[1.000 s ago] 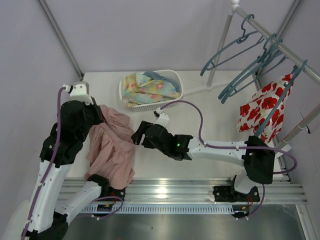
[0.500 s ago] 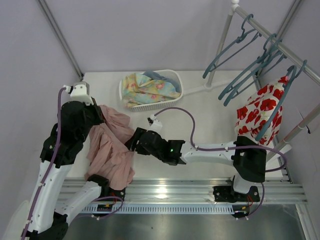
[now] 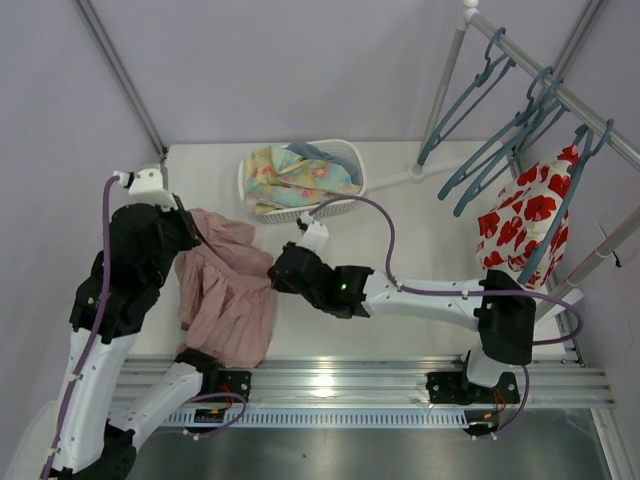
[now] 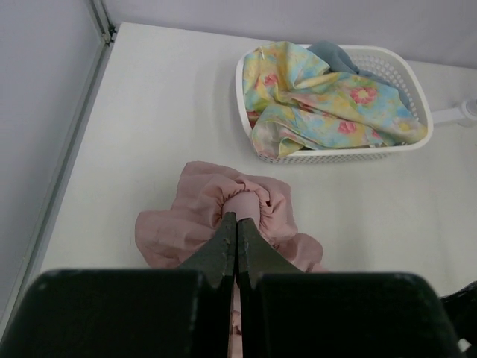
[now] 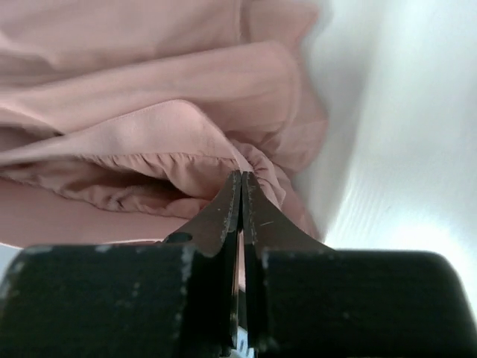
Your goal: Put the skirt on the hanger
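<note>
The dusty-pink skirt (image 3: 225,300) lies bunched on the table's left side, between both arms. My left gripper (image 4: 237,218) is shut on a gathered fold of the skirt (image 4: 197,216) at its far end. From the right, my right gripper (image 5: 241,176) is shut on a ruffled edge of the skirt (image 5: 149,112); in the top view it (image 3: 276,274) sits at the cloth's right border. Several teal hangers hang on the rail at the upper right, and all but one are bare.
A white basket (image 3: 352,160) with pastel floral cloth (image 4: 320,104) stands at the back centre. The metal rail (image 3: 560,92) slants across the right. One hanger there carries a white cloth with red flowers (image 3: 525,225). The right arm's purple cable (image 3: 390,250) loops above the table.
My right gripper moved left onto the skirt's edge and closed on it. The left arm shifted slightly and the skirt stayed about as wide. The hangers on the rail sway.
</note>
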Robot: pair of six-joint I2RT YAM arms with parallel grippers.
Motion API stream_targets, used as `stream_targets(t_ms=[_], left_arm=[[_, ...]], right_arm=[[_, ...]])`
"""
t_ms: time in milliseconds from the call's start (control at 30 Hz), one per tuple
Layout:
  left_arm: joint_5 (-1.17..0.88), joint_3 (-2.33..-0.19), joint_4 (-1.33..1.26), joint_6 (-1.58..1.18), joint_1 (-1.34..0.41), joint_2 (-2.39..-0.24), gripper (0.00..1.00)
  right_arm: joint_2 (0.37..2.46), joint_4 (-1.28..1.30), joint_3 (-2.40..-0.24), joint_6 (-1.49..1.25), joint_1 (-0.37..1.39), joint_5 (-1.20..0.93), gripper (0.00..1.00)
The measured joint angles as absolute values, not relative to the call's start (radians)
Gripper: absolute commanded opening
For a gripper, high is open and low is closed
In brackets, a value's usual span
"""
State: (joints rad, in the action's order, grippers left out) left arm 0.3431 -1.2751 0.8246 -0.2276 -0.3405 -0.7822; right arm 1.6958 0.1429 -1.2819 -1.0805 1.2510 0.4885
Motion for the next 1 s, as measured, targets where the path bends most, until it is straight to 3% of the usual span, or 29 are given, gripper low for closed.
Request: stream_targets(t_ms=[267, 367, 567, 833, 1000], left_arm=[[0.508, -1.492, 0.886, -0.229, -0.340, -0.846, 0.02], [0.535, -1.496, 0.892, -0.265, -0.342, -0.842, 0.02], [0.513, -1.264, 0.834, -0.426, -0.347, -0.781, 0.00], [0.443, -0.985, 0.803, -0.551, -0.348, -0.698, 0.00], [0.369, -0.932, 0.802, -0.548, -0.348, -0.678, 0.00]], right_arm=[[1.583, 0.402, -1.642, -0.777, 1.052, 0.521, 0.00], [1.499, 0.430, -1.687, -0.696, 0.965, 0.519, 0.00], [1.320, 0.411, -1.534, -0.569, 0.976, 0.479, 0.00], [1.340, 0.411, -1.220, -0.549, 0.959, 0.446, 0.00], [1.309, 0.392, -1.145, -0.549, 0.959, 0.428, 0.00]])
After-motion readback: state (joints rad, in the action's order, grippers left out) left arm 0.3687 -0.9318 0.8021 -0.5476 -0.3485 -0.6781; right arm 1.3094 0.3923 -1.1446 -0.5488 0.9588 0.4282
